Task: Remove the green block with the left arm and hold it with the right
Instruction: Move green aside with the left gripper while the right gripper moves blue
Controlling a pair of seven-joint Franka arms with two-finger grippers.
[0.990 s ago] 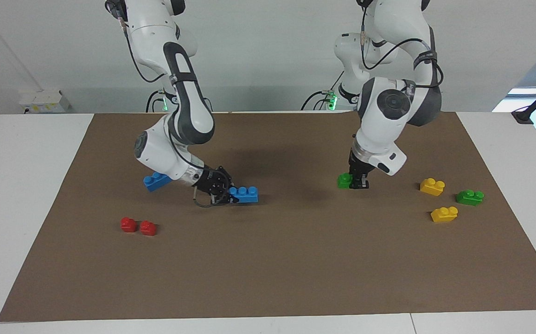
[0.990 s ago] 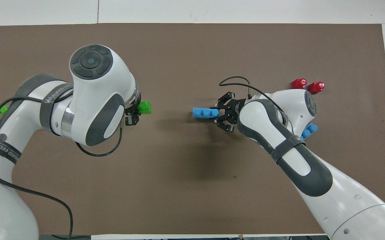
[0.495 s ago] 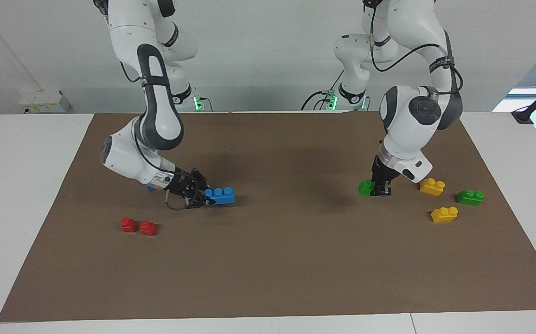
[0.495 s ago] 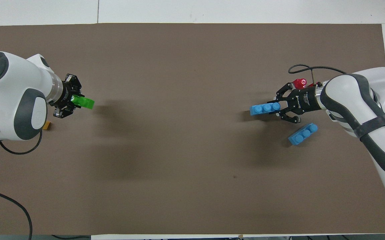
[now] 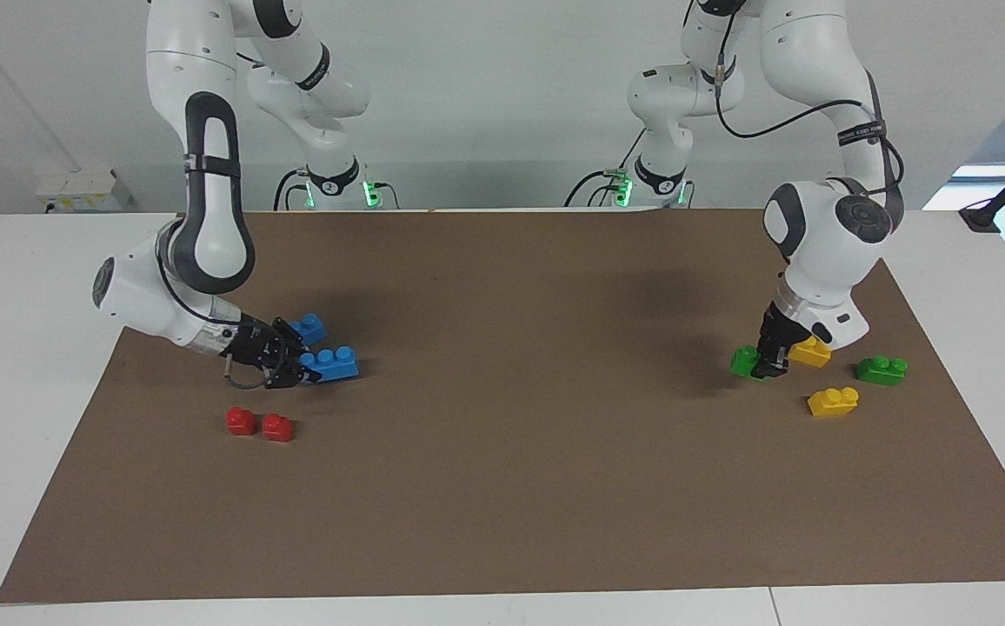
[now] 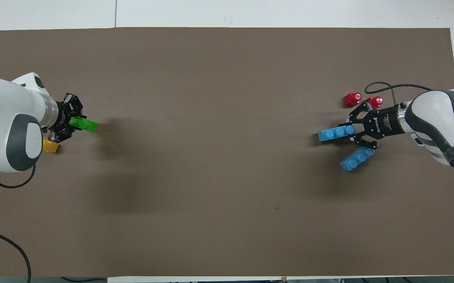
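Observation:
The bright green block [image 5: 743, 360] is held in my left gripper [image 5: 761, 363], just above the brown mat at the left arm's end of the table. In the overhead view the green block [image 6: 86, 125] sticks out of the left gripper [image 6: 77, 122] toward the table's middle. My right gripper [image 5: 304, 369] is shut on one end of a three-stud blue brick [image 5: 335, 362], low over the mat at the right arm's end. The overhead view shows the right gripper [image 6: 353, 132] and this blue brick [image 6: 334, 134] too.
A second blue brick [image 5: 309, 328] lies nearer to the robots, beside the right gripper. Two red blocks [image 5: 259, 424] lie farther from the robots than it. Two yellow bricks [image 5: 813, 350] [image 5: 833, 401] and a darker green brick [image 5: 881, 369] lie by the left gripper.
Both arms have moved apart, each toward its own end of the table. The left gripper carried the green block along and the right gripper carried the blue brick.

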